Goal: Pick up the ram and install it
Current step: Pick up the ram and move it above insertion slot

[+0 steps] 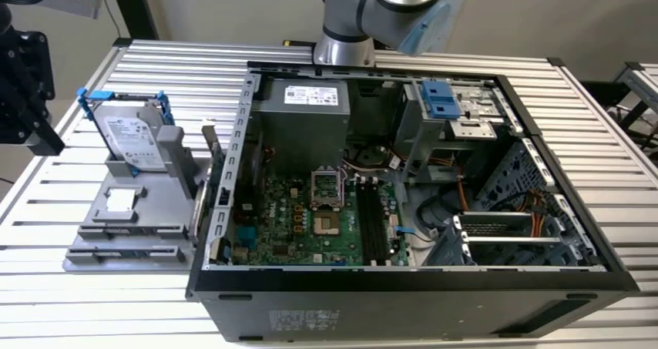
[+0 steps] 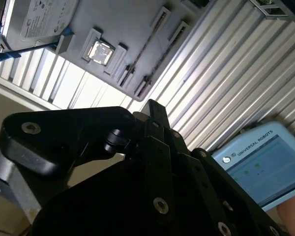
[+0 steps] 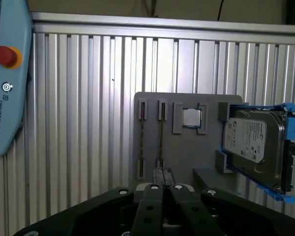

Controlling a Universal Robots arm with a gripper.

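Ram [image 3: 161, 140] stands on edge in the grey holder [image 3: 187, 157] on the tabletop [image 3: 88, 123], near the gripper [image 3: 163, 187], which is partly open, empty. Judged light, stiff, fragile; pinch flat faces mid-length, clear of the contacts

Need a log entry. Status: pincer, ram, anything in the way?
Pincer partly open, empty, clear of the ram. Ram stands on edge in grey fixture, untouched. Hard drive and CPU sit beside it, not blocking.

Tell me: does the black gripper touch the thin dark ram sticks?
Apart. In the exterior view the gripper hangs clear of the grey tray holding the ram sticks, bare slatted table between them.
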